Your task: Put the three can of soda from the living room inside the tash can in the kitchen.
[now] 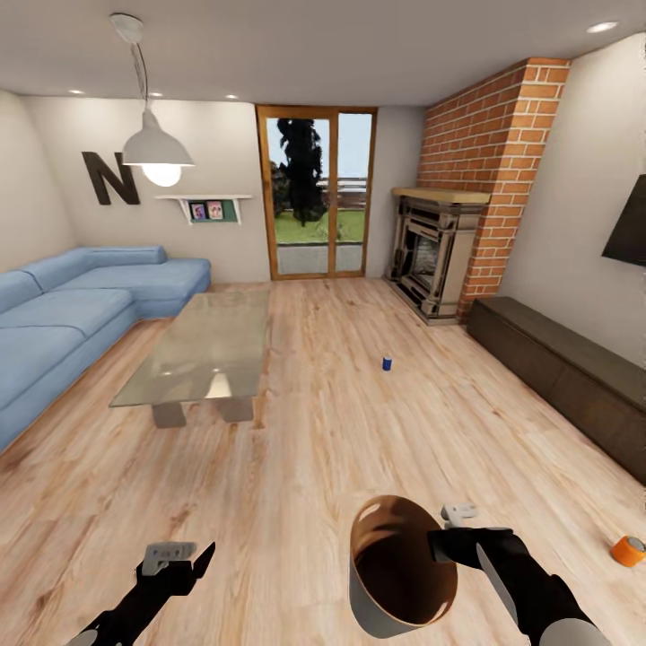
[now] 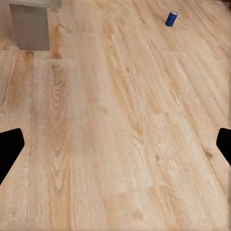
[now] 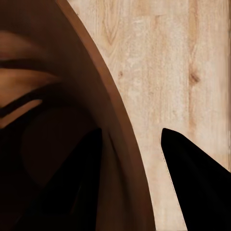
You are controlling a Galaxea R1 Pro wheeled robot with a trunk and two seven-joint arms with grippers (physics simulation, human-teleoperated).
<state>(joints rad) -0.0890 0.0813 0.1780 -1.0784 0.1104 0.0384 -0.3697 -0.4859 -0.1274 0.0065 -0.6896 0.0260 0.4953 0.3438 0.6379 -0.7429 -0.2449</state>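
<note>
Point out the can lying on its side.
The orange can by the right edge of the head view, tipped over. The blue can stands upright mid-floor.

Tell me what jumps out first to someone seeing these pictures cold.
First, the trash can, held up close to the camera by its rim in the right gripper, its copper-brown inside showing. Next, the soda cans on the wood floor: a blue can standing mid-room between the glass coffee table and the brick fireplace, and an orange can lying at far right. The left gripper hangs open.
</note>
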